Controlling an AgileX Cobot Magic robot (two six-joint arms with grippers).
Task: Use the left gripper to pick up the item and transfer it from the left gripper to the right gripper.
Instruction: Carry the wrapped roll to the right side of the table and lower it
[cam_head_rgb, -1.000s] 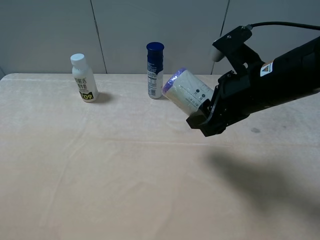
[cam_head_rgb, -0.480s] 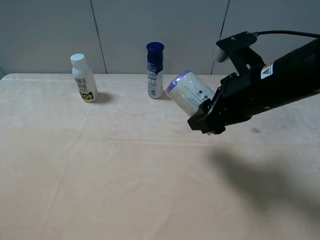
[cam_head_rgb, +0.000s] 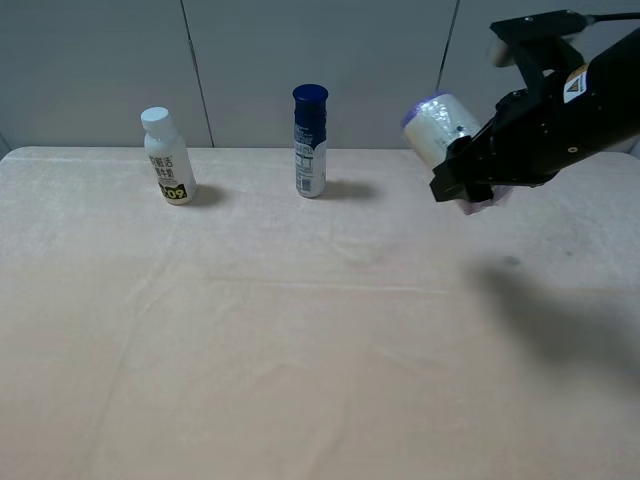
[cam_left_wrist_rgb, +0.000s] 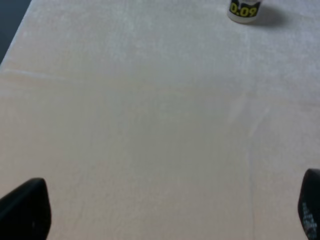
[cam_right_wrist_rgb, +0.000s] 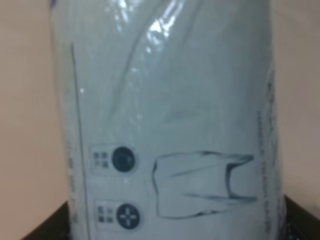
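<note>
Right tool (cam_head_rgb: 458, 186) clasping item (cam_head_rgb: 437, 123), aloft over table (cam_head_rgb: 250, 340)

glossy plastic-wrapped item (cam_right_wrist_rgb: 165, 125), matt cloth table (cam_head_rgb: 250, 350)

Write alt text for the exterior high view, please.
The right claw holds the cream-white item aloft at the right, above the table. A white bottle and a blue-capped bottle stand upright along the table's far edge, apart.
</note>
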